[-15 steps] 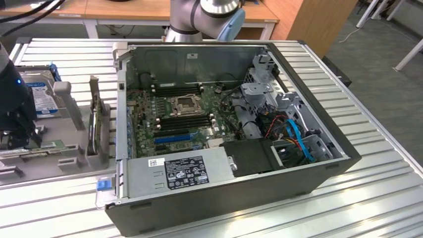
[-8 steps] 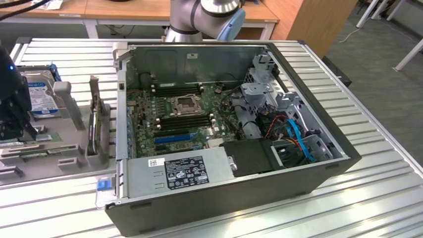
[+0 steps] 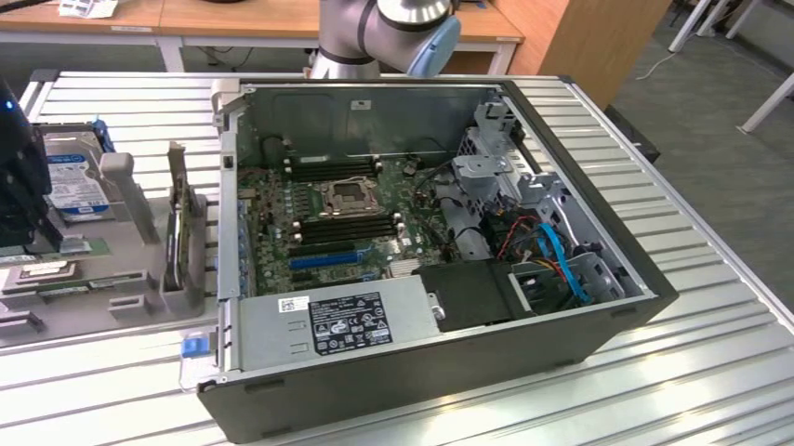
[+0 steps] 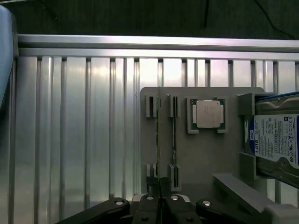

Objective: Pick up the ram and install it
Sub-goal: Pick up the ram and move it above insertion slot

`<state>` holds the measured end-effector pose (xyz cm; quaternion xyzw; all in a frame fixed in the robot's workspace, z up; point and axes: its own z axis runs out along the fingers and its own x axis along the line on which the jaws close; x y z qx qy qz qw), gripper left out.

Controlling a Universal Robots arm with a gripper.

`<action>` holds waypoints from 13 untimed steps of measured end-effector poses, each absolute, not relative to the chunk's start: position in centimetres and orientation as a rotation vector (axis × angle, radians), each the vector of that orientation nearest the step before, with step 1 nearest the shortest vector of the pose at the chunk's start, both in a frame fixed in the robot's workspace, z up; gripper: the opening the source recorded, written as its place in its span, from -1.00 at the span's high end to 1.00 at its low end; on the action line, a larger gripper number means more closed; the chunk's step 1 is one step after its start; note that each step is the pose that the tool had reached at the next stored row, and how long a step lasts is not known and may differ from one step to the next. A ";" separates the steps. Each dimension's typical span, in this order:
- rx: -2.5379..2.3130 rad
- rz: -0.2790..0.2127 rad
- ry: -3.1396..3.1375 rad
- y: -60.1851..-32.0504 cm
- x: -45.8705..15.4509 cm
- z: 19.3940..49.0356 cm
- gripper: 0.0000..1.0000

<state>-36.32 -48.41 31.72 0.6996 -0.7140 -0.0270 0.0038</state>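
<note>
One ram stick stands on edge in a grey holder [image 4: 205, 154], and another is held above it. The ram [image 4: 159, 140] nearer the holder's outer edge runs straight into my gripper [image 4: 161, 205], whose fingers are shut on its near end. This stick has been lifted out of its slots. The second stick [image 4: 174, 140] stands beside it, untouched. In the exterior view the gripper's dark body [image 3: 15, 177] hangs at the exterior view's left edge, over the holder with the green stick [image 3: 47, 271]. The open computer case [image 3: 422, 242] shows its motherboard with dark memory slots [image 3: 350, 229].
On the same holder lie a square silver processor [image 4: 208, 113] and a hard drive with a blue label [image 4: 275, 142]. A grey bracket stand [image 3: 184, 242] rises between the holder and the case. Everything rests on a ribbed metal table [image 4: 74, 140].
</note>
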 end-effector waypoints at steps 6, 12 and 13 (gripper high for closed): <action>2.192 -0.085 -2.237 -48.4 -36.3 33.1 0.76; 2.192 -0.086 -2.237 -48.4 -36.2 34.3 0.76; 2.192 -0.086 -2.237 -48.4 -36.2 34.5 0.76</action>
